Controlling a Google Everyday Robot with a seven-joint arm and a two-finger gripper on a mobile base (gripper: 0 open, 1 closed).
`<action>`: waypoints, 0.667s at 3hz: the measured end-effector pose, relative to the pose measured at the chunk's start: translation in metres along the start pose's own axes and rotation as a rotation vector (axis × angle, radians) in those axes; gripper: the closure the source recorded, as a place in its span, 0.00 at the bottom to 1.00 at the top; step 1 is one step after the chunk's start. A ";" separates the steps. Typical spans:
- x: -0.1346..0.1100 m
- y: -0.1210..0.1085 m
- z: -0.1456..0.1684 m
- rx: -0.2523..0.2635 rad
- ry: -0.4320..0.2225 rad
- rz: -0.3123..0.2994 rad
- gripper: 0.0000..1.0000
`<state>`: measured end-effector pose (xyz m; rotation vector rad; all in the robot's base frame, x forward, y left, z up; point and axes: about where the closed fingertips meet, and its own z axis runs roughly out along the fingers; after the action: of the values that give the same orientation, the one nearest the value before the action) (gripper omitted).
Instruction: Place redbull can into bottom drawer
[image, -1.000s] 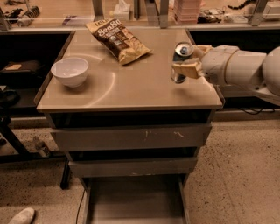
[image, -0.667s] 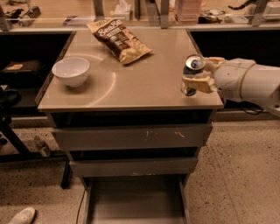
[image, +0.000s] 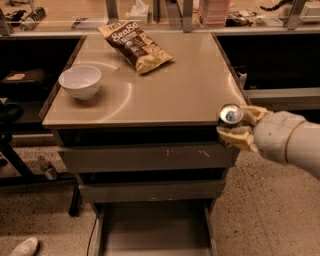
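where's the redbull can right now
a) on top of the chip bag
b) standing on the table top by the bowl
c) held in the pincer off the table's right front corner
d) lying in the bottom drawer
c: the pincer is shut on the redbull can just off the table's right front corner, well above the open bottom drawer.

Gripper (image: 231, 123) beside table (image: 170, 92) front-right corner hides redbull can (image: 231, 114) body; bottom drawer (image: 155, 231) cropped below.

arm (image: 295, 142): enters from right edge, sloping upward | gripper (image: 233, 125): mid-height, jaws clamped around redbull can (image: 231, 114)
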<state>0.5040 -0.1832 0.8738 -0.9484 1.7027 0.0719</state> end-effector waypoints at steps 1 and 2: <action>0.049 0.036 0.002 -0.017 0.041 0.069 1.00; 0.087 0.062 0.011 -0.047 0.069 0.119 1.00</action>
<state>0.4707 -0.1840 0.7715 -0.8928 1.8273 0.1598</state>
